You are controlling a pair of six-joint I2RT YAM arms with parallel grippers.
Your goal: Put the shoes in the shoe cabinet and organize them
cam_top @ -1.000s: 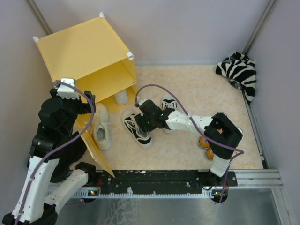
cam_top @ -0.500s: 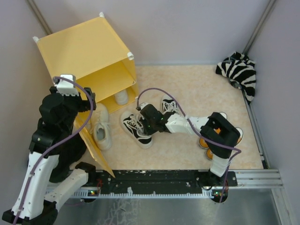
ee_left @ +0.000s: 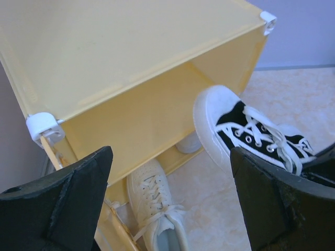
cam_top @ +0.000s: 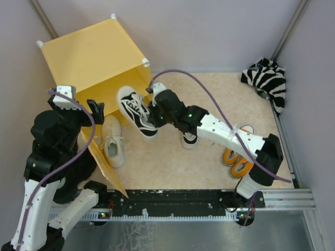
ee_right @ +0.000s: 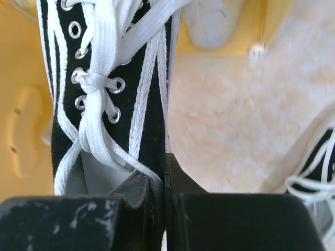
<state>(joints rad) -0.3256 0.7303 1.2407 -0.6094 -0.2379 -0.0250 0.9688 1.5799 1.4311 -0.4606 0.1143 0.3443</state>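
One shoe: black-and-white sneaker (cam_top: 135, 111) is held raised before the shoe cabinet (cam_top: 94, 63)
Right gripper (cam_top: 155, 112): clamped on its collar
Left gripper (ee_left: 167, 206): spread wide, nothing held

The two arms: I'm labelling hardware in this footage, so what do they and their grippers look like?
Both the left arm and the right arm mix white link shells with bulky black joint housings. A purple cable loops along each. The right arm shows small green lights near its wrist. The left gripper's fingers are matte black, blocky wedges; the right gripper is scuffed black.

Two white-and-black jointed arms (cam_top: 230, 137) with looping purple cables (cam_top: 209, 102), black scuffed gripper (ee_right: 165, 201) fingers.
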